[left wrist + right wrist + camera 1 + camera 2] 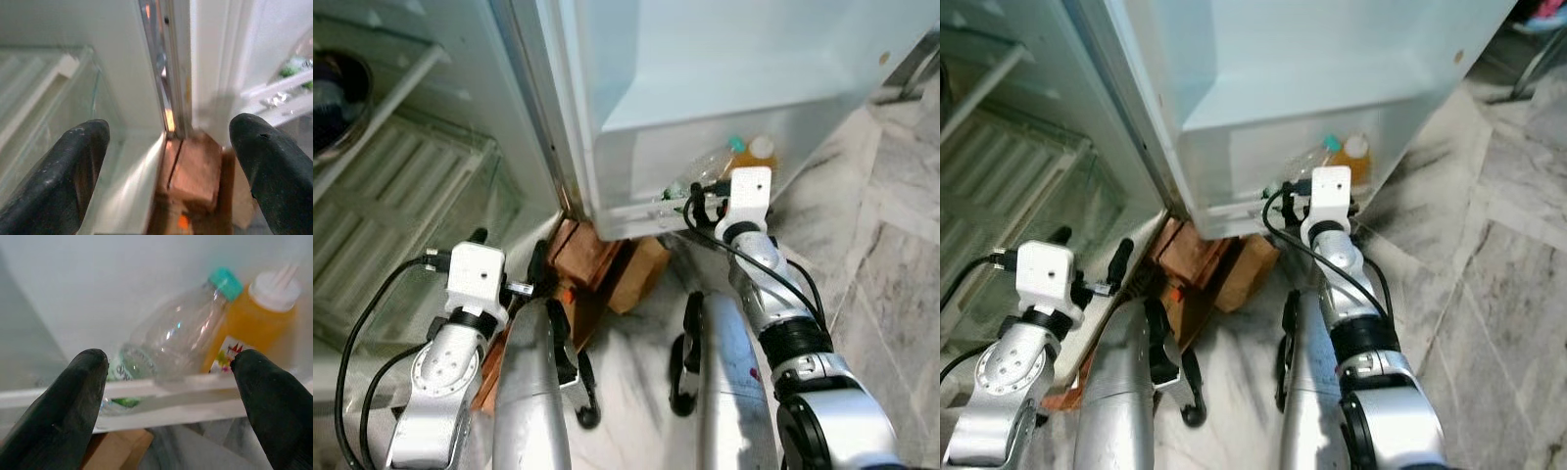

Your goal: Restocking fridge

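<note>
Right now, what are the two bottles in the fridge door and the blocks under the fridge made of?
One leaning bottle looks like clear, shiny plastic: you see through it, with a teal cap. The orange bottle seems cloudy plastic with orange drink inside and a white cap. The blocks look like matte reddish-brown wood or brick; hard to tell.

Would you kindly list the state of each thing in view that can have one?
Fridge door: open.
Clear bottle: capped, leaning in the door shelf.
Orange bottle: capped, leaning beside it.
Right hand: open, empty, facing the bottles.
Left hand: open, empty, low by the fridge's base.
</note>
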Robot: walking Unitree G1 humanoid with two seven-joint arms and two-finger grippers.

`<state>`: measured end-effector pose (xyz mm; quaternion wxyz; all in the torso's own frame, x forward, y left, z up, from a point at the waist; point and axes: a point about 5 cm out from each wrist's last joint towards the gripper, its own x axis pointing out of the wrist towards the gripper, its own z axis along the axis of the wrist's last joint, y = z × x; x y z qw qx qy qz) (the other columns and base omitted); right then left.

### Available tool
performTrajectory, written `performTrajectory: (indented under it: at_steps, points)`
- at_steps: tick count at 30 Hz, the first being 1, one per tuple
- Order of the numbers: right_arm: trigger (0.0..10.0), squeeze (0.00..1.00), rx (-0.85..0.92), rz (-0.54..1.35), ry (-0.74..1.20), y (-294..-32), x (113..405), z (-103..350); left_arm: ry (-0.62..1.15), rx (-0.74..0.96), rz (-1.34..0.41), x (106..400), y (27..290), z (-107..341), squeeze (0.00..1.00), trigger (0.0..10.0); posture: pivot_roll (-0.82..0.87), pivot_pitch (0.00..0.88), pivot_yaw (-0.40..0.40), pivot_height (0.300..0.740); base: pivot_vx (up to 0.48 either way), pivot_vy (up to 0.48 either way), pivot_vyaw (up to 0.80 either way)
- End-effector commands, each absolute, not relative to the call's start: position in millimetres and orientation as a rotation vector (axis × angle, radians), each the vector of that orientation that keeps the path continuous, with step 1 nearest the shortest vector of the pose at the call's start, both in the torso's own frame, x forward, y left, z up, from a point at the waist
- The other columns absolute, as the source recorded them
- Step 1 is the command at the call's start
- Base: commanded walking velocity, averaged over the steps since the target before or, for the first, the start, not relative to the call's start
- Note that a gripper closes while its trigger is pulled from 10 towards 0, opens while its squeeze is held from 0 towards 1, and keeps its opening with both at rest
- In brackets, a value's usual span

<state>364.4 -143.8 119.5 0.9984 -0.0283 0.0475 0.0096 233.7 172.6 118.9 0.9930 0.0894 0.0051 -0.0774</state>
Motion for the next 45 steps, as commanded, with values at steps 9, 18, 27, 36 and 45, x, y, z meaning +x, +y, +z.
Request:
performTrajectory:
  at_steps: [9,18,27,36,45]
  points:
    - [10.0,0.00,0.012,-0.049,0.124,-149.9,370.9,113.8,0.060,0.186,-0.160,212.8,177.4,126.4,0.00,10.0,0.17,0.484,0.058,0.563,0.000,0.000,0.00]
    - [10.0,0.00,0.050,0.001,0.106,-137.7,384.0,127.1,0.081,0.200,-0.149,205.9,182.0,132.7,0.00,10.0,0.19,0.508,0.061,0.563,0.000,0.000,0.00]
    - [10.0,0.00,0.018,0.021,0.102,-142.6,384.5,126.7,0.084,0.198,-0.145,209.1,181.1,133.9,0.00,10.0,0.18,0.481,0.048,0.563,0.000,0.000,0.00]
    - [10.0,0.00,-0.025,0.018,0.044,-157.0,371.3,121.1,0.053,0.180,-0.140,225.7,176.2,131.6,0.00,10.0,0.14,0.385,0.028,0.563,0.000,0.000,0.00]
    - [10.0,0.00,-0.006,0.160,-0.088,-149.1,322.6,119.3,0.028,0.145,-0.158,246.0,174.0,123.6,0.00,10.0,0.06,0.187,0.033,0.563,0.000,0.000,0.00]
